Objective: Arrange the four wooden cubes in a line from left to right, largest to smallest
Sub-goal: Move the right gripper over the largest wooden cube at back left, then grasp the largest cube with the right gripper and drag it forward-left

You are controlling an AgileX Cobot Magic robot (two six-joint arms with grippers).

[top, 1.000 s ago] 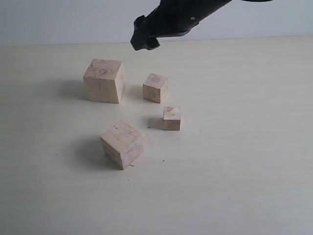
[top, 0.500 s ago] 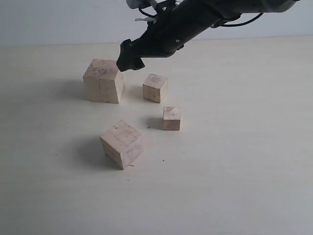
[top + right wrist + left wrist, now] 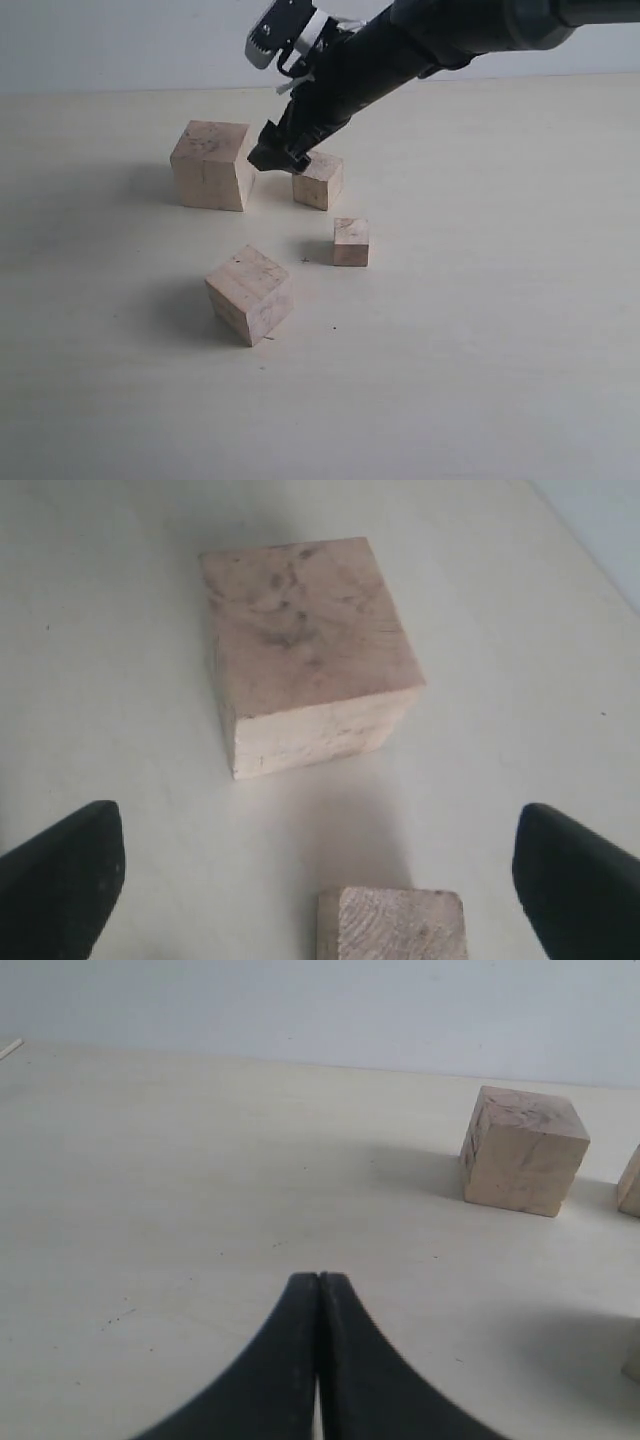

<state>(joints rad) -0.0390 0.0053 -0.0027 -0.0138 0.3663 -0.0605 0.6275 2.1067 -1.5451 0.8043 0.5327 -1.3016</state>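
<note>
Right end effector (image 3: pixel 282 156) (jaws spread) hovers beside pale grainy cube (image 3: pixel 320 186).

Right claw (image 3: pixel 282 156) wide apart on a low, slanted arm (image 3: pixel 430 38); left claw (image 3: pixel 318 1286) tips together.

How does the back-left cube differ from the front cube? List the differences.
Size: the back-left cube is larger than the front cube. Pose: the back-left cube sits nearly square to the exterior camera; the front cube is turned, an edge facing it. Both are pale wood, flat on the table.
</note>
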